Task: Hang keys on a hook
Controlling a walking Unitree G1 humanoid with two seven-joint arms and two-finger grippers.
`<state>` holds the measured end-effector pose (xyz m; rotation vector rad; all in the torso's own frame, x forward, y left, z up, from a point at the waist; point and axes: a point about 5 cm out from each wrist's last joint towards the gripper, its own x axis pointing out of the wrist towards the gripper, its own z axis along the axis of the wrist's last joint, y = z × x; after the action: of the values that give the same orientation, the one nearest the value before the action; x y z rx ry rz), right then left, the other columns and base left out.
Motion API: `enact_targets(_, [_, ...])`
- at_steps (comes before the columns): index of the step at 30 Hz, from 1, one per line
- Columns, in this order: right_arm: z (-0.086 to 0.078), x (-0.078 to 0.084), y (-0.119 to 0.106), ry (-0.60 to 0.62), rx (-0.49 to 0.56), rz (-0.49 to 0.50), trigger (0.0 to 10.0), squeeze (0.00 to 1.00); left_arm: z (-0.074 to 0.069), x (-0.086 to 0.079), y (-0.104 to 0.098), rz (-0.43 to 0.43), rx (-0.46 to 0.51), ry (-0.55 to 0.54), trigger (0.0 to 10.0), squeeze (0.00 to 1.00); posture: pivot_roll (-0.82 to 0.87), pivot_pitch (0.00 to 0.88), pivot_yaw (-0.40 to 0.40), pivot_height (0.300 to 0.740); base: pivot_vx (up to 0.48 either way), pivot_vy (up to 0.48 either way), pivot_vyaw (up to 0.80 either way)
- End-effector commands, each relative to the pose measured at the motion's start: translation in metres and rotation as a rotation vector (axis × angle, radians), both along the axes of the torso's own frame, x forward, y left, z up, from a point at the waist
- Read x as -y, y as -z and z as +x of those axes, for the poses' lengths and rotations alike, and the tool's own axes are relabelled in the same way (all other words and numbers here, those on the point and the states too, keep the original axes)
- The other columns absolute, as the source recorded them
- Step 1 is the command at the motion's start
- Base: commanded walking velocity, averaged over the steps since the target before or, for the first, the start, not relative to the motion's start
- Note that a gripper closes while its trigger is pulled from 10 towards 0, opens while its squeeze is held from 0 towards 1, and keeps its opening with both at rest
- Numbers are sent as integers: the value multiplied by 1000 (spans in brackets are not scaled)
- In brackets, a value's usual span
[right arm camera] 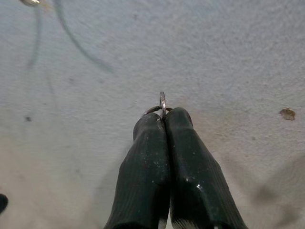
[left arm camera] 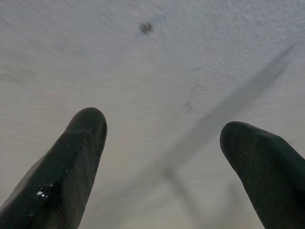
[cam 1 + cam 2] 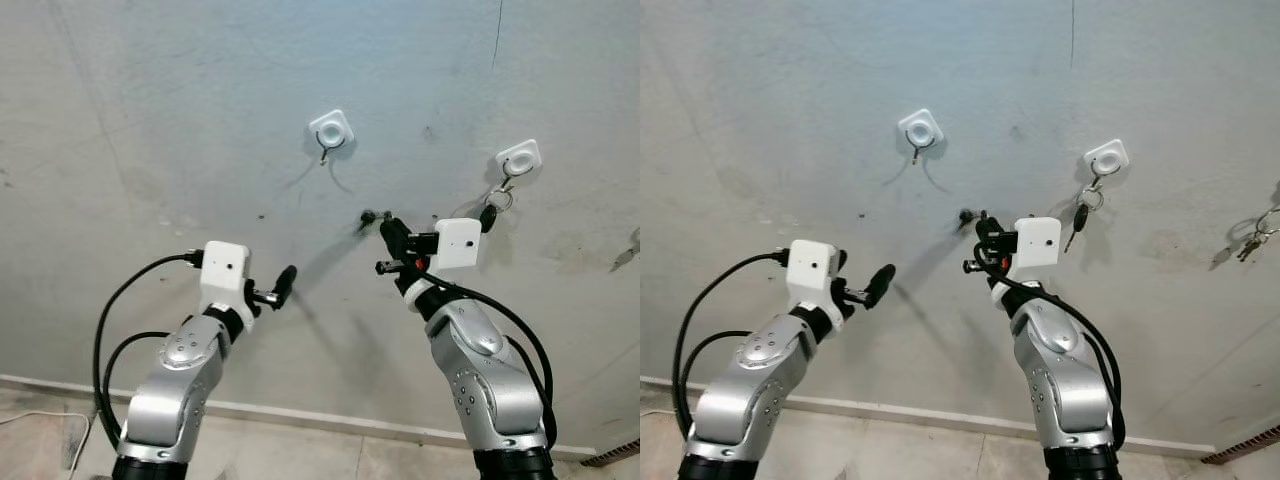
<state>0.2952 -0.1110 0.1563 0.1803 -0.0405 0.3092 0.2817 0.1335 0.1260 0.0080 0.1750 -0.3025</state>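
Two closed fingers of the right gripper (image 1: 163, 113) pinch a key ring (image 1: 161, 104) below an empty hook (image 3: 330, 131); so thin a hold could slip. Left gripper (image 2: 162, 138) gapes empty.

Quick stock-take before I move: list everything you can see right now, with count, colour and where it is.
Hooks: two, white, on the wall; middle one bare, right one loaded.
Hung keys: one bunch, dark and silver, under the right hook.
More keys: one bunch, far right on the wall.
Key ring: one, silver, pinched in the right gripper.
Wall: grey.
Left gripper: black, open, idle near the wall.
Right gripper: black, shut, below the middle hook.
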Motion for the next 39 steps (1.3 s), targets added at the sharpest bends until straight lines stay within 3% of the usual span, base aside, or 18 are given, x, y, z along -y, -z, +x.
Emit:
enact_targets(1, [-1, 2, -5, -2, 30, -4, 10000, 0, -3, 1, -1, 24, 21, 0, 10000, 0, 176, 0, -55, 740, 0, 0, 0])
enact_targets(5, [-4, -2, -11, -30, 61, 3, 10000, 0, -15, -10, 2, 84, 44, 1, 10000, 0, 178, 4, -52, 740, 0, 0, 0])
enact_targets(11, [-6, -13, -18, -103, 92, 10, 10000, 0, -19, -13, 1, 123, 73, 4, 10000, 0, 185, 16, -52, 740, 0, 0, 0])
enact_targets(20, [-5, -39, -45, -229, 182, 54, 10000, 0, -20, -10, -2, 125, 92, 20, 10000, 0, 191, 28, -49, 740, 0, 0, 0])
enact_targets(39, [-5, -69, -79, -397, 267, 171, 10000, 0, -21, -6, -2, 102, 90, 31, 10000, 0, 195, 39, -56, 740, 0, 0, 0])
